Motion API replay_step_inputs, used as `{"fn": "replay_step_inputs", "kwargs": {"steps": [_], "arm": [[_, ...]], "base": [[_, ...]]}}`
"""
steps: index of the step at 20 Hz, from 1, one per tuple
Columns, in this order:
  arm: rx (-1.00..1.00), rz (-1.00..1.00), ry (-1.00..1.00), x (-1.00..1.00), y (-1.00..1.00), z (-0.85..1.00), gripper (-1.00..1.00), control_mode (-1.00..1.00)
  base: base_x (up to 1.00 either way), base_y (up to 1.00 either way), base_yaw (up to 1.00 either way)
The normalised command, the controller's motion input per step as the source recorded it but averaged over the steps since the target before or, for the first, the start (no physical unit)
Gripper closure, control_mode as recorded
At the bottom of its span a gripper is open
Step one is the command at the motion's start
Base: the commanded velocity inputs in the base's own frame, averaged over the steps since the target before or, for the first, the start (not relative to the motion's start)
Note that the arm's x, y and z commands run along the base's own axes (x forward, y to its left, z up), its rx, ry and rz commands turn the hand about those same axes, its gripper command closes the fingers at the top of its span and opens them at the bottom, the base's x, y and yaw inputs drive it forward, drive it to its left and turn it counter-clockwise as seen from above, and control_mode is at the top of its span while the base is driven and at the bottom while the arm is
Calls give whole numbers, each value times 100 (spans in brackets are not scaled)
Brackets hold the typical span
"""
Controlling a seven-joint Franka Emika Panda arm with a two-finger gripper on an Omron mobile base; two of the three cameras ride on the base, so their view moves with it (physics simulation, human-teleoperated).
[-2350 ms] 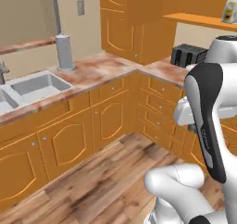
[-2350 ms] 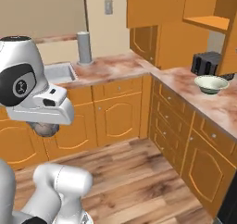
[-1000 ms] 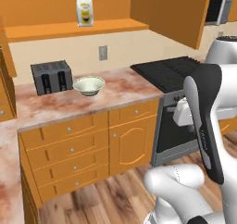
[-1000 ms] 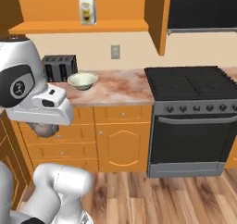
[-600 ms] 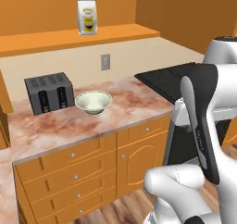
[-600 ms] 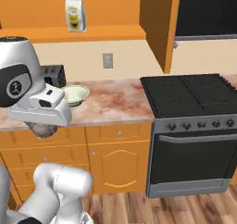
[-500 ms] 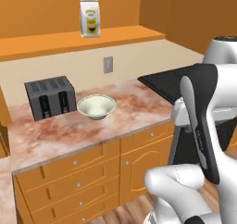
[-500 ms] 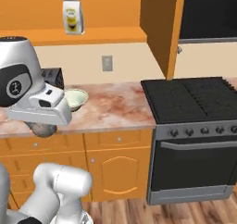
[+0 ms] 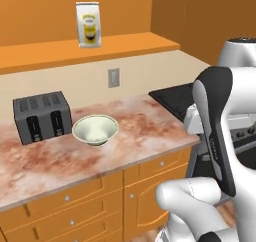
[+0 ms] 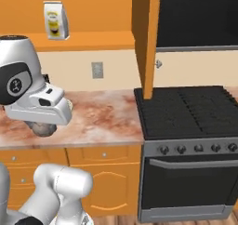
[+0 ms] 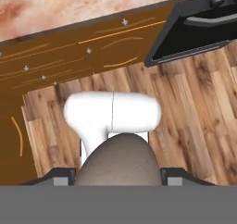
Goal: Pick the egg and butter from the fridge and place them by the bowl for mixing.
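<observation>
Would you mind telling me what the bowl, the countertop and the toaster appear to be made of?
The bowl looks like glazed ceramic: pale cream-green, plain, with a soft sheen. The countertop seems polished stone, perhaps marble or granite, given its mottled pink-brown veining. The toaster looks like dark grey matte metal or plastic; the render leaves that open.

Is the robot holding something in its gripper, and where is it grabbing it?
Yes, the egg. The gripper is shut on it, one finger tip against each side of its lower half.
</observation>
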Motion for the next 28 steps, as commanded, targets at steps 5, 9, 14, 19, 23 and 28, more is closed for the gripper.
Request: {"fn": "replay_step_inputs", "kwargs": {"steps": [5,9,14,19,23,28], "arm": [[0,0,0,0,0,0,100,100],[0,0,0,0,0,0,100,100],[0,0,0,0,0,0,100,100],[0,0,0,0,0,0,100,100],[0,0,0,0,0,0,100,100],[0,0,1,19,0,-5,100,-100]], "base": [[36,-51,23],[59,-1,27],[56,0,31],[57,-17,26],[61,-5,12],[58,0,2]]}}
